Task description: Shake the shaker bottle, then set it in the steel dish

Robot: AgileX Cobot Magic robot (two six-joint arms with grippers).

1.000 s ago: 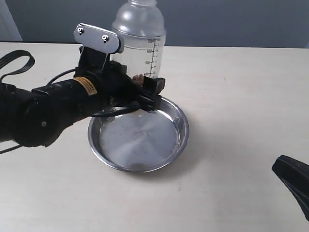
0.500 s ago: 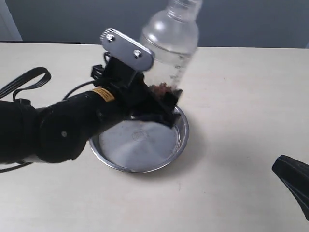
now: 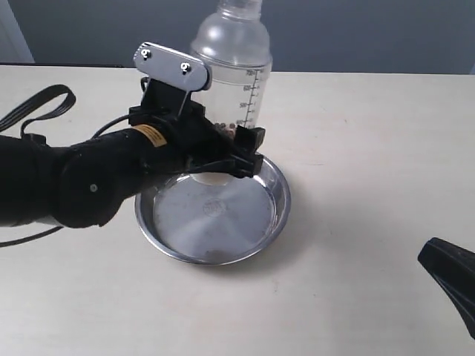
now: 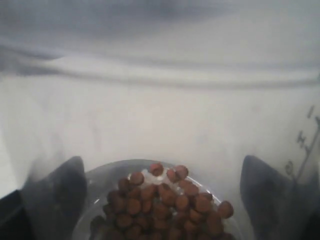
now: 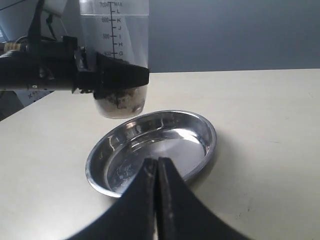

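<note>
Lab-like test bench: bare cream tabletop (image 3: 371, 148) against a plain grey-blue wall (image 3: 356, 33).

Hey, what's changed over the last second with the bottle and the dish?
The shaker bottle, upright a second ago and tipped to the right half a second ago, has swung back upright. The left pincer keeps its grip low on the bottle's body and holds it above the far rim of the steel dish. The dish and the shut right pincer have not moved.

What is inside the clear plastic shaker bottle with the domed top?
Small brown round pellets lie heaped at the bottom of the shaker bottle. The black left gripper clamps its lower part, hiding some of them.
</note>
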